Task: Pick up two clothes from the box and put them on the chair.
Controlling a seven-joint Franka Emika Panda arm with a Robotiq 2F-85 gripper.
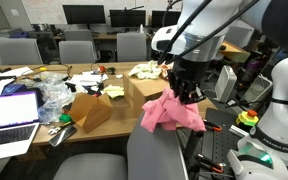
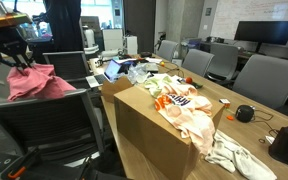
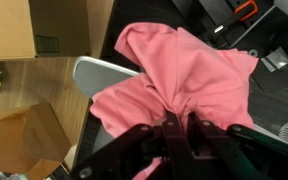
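gripper: jaws clenched on pink cloth
pink cloth: hangs at chair top edge
box: just beside chair, clothes spilling over rim

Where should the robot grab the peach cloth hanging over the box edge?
Probably pinch a raised wrinkle of the peach cloth atop the cardboard box, coming straight down from above. It lies limp, draped over the rim, so a fold gives something to close on.

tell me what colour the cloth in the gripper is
Plain pink. The cloth shows best in the wrist view, pinched by the gripper.
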